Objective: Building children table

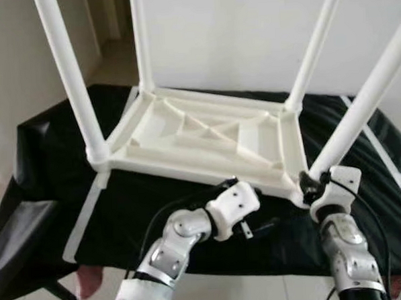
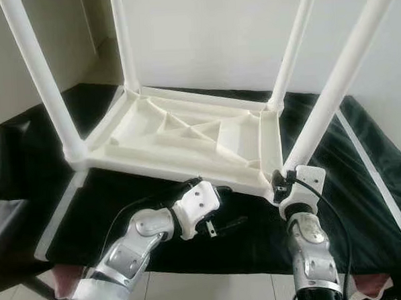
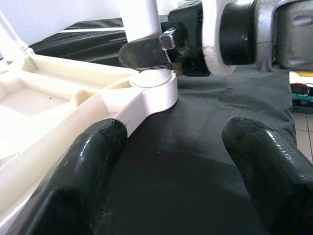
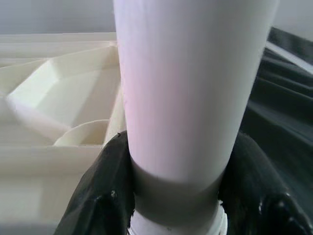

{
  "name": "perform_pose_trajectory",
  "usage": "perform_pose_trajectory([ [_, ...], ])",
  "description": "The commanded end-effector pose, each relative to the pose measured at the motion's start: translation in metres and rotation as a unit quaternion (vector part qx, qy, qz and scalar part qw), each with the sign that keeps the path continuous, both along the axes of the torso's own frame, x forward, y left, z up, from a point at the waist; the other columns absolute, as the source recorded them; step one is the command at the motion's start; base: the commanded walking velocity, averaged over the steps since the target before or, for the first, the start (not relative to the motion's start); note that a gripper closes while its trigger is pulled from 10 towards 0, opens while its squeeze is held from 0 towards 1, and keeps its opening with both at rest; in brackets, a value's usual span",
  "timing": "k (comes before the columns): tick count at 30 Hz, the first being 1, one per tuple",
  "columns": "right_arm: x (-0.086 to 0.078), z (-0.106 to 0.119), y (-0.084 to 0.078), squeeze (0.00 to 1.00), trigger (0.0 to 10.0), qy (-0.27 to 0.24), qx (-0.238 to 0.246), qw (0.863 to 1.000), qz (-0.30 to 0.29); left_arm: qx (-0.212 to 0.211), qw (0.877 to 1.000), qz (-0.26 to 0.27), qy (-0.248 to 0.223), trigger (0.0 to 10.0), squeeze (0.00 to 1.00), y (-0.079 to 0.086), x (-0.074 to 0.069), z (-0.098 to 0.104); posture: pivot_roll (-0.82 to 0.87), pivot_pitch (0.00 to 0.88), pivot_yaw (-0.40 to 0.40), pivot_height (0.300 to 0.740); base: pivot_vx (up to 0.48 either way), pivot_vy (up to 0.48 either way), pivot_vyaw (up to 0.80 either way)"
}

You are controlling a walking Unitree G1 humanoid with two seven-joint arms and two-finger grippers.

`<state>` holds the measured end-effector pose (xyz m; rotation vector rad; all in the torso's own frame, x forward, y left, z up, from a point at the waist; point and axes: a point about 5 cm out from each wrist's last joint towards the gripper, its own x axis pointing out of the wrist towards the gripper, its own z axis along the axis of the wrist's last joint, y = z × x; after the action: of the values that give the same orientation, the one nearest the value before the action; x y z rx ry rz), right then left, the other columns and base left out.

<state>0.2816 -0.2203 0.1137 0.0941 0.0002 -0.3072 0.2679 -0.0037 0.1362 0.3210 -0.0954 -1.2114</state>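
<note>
— Standing here, I see the children's table [image 1: 206,133] lying upside down on a desk draped in black sheeting [image 1: 46,165], its ribbed underside facing up and four white legs rising from the corners.

— Where is the right gripper [image 4: 171,196]?

— At the corner toward four o'clock, right at the foot of the near right leg [image 1: 366,101]. Its black fingers [image 4: 98,196] are clamped around that leg, one on each side, just above the threaded end where the leg meets the corner socket [image 3: 154,90]. That leg leans outward, toward one o'clock, as it rises.

— And the left gripper [image 3: 171,161]?

— Lower, near the front edge of the tabletop, about at six o'clock. Its two fingers [image 3: 83,171] stand apart with nothing between them, over the black sheeting. One finger sits just beside the rim of the tabletop; I cannot tell whether it touches. They point toward the corner the right gripper holds.

— The other legs?

— The near left leg [image 1: 69,76] stands at nine o'clock, the far left leg [image 1: 141,39] at eleven and the far right leg [image 1: 316,43] at one. All three are seated in their corners.

— Anything else on the desk?

— White strips [image 1: 86,216] run along the sheeting at the left and right sides. A pale wall [image 1: 248,26] stands behind.
</note>
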Motion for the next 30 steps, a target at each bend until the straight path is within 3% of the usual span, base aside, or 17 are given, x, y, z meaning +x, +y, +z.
perform_pose_trajectory([
  [1,-0.007,-0.018,-0.008,0.00,10.0,0.039,0.026,0.997,-0.054,-0.001,0.999,0.034,-0.007,10.0,0.00,0.000,0.003,-0.001,-0.01,0.000,-0.035,0.740,0.000,0.000,0.00],
  [4,-0.001,-0.015,0.014,0.00,10.0,0.027,0.076,0.990,-0.116,-0.002,0.999,0.034,-0.005,10.0,0.00,0.000,0.001,-0.001,-0.01,0.000,-0.033,0.740,0.000,0.000,0.00],
  [8,0.003,-0.011,0.023,0.00,10.0,0.020,0.086,0.988,-0.129,-0.002,0.999,0.034,-0.005,10.0,0.00,0.000,0.002,-0.001,-0.01,0.000,-0.031,0.740,0.000,0.000,0.00],
  [9,0.006,-0.007,0.028,0.00,10.0,0.007,0.085,0.990,-0.109,0.000,0.999,0.034,-0.005,10.0,0.00,0.000,0.001,-0.001,0.00,0.000,-0.033,0.740,0.000,0.000,0.00],
  [18,0.004,-0.003,0.023,0.00,10.0,-0.009,0.077,0.991,-0.108,0.001,0.999,0.036,-0.004,10.0,0.00,0.002,0.002,-0.001,0.00,0.000,-0.035,0.740,0.000,0.000,0.00],
  [19,0.004,0.000,0.024,1.00,10.0,-0.020,0.074,0.992,-0.102,-0.001,0.999,0.036,-0.004,10.0,0.00,0.001,0.001,-0.001,-0.01,0.000,-0.037,0.740,0.000,0.000,0.00],
  [30,-0.002,0.003,0.025,1.00,10.0,-0.028,0.030,0.996,-0.083,-0.003,0.999,0.040,-0.002,10.0,0.00,0.002,0.000,-0.002,0.00,0.000,-0.049,0.740,0.000,0.000,0.00],
])
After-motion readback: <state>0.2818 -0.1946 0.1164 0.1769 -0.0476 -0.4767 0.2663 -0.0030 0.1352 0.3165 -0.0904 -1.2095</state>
